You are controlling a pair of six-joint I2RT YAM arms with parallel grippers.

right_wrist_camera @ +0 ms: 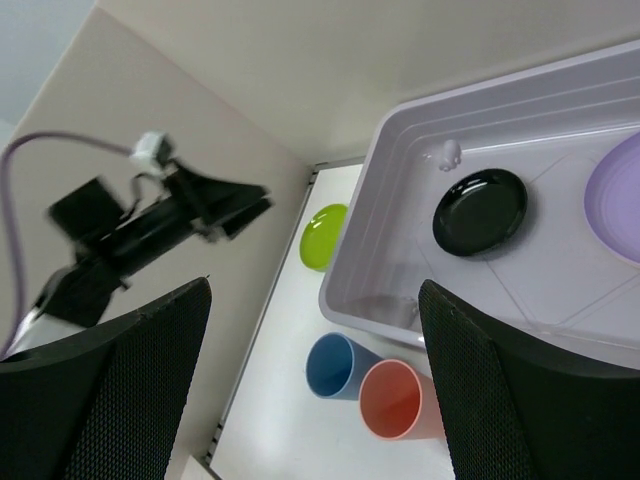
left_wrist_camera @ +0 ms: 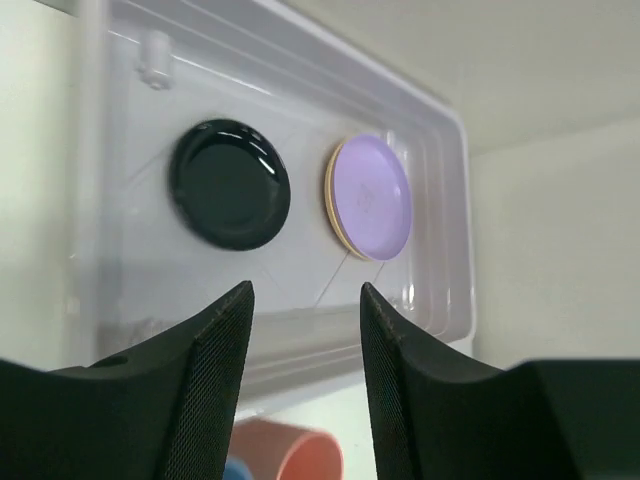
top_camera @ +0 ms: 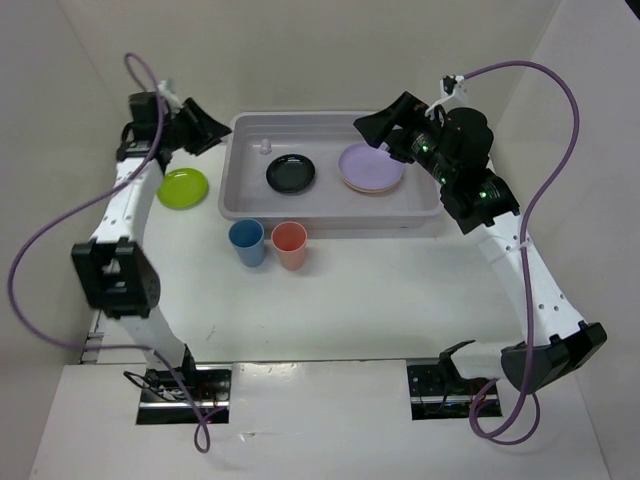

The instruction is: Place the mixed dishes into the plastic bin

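Three dishes lie flat inside the plastic bin point(top_camera: 330, 214), which sits toward the far side of the table point(top_camera: 400, 290). They are the black round dish point(top_camera: 290, 173), left of centre, and the lavender plate point(top_camera: 371, 165) to its right, stacked on the orange-yellow plate point(left_wrist_camera: 329, 200), of which only a thin edge shows. Outside the bin, the lime-green plate point(top_camera: 183, 187) rests on the table just beside the bin's left end. The blue cup point(top_camera: 247, 242) and coral-pink cup point(top_camera: 290, 245) stand upright side by side, mouths up, just in front of its near wall. My left gripper point(top_camera: 215, 138) hangs by the bin's far left corner, pointing across it, jaws spread with nothing between them. My right gripper point(top_camera: 372, 135) hovers over the far edge of the lavender plate, jaws spread wide and empty.
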